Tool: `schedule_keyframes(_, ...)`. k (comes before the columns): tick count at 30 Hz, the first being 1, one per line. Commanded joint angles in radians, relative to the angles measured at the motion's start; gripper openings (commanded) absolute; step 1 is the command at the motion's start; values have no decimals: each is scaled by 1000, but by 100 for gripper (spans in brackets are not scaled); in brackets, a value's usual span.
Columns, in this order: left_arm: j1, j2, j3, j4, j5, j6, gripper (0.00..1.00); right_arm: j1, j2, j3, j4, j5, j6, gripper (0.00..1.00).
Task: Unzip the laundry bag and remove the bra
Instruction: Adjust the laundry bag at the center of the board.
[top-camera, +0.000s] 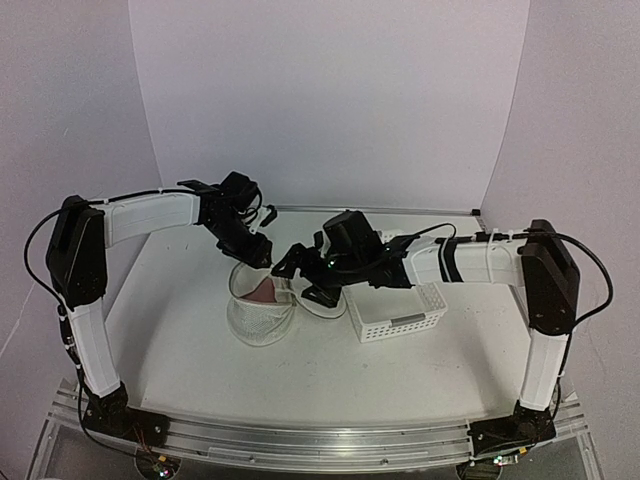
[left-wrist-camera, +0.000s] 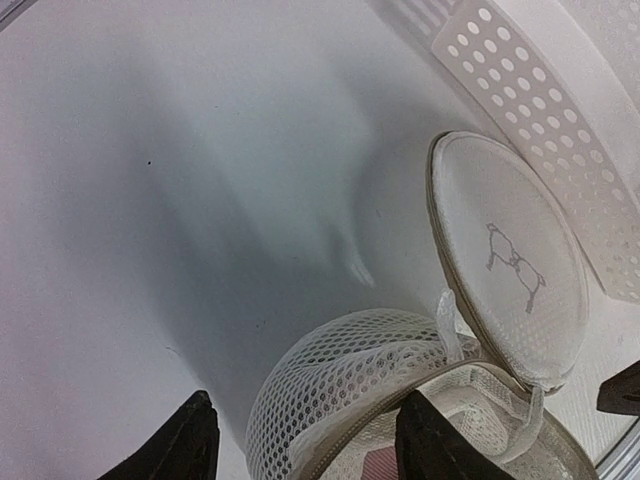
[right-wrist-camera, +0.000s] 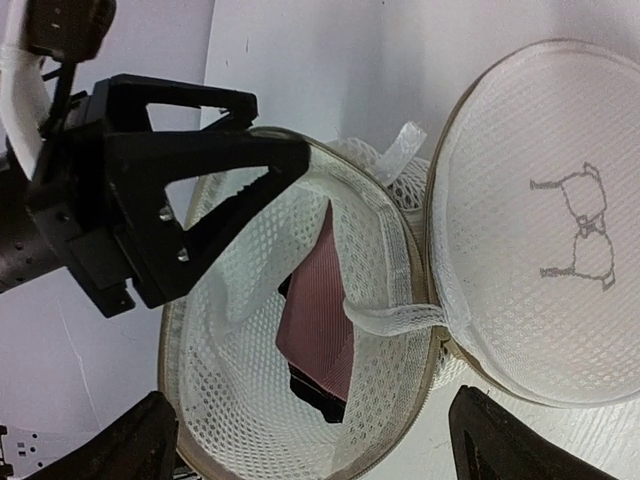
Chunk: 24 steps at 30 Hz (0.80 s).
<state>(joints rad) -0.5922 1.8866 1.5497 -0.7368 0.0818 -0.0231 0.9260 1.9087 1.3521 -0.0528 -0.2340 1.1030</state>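
Right wrist: laundry bag (right-wrist-camera: 225, 385) lid (right-wrist-camera: 520, 120) bears a bra outline (right-wrist-camera: 580, 228); left end effector (right-wrist-camera: 288, 166), right end effector (right-wrist-camera: 312, 402) both spread.

1. The laundry bag (top-camera: 262, 312) is a white, see-through mesh cylinder. It stands upright just beside the basket (top-camera: 398, 318), with its top unzipped and open.
2. Its round lid (right-wrist-camera: 530, 230), marked with a small dark bra outline, is folded back from the rim on the basket side.
3. The bra (right-wrist-camera: 322, 310) lies inside the bag, showing a pinkish ribbed part and a black edge.
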Motion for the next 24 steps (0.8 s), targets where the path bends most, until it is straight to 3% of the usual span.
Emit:
schedule_keyframes(1,6,-19,-9,-10,47,22,56,11,29,8,45,-27,62,96)
schedule_keyframes(9,6,-57,-64,-11,59,-11,18,25,52,-1,45,-53,102,96)
schedule_keyframes(13,6,-74,-83,-9,49,-29,1,32,80,7,45,-81,122,89)
schedule_keyframes(20,24,-112,-124,2,-5,-96,0,44,124,35,45,-115,142,79)
schedule_keyframes(24,44,-145,-166,31,-20,-148,0,45,151,58,45,-121,133,64)
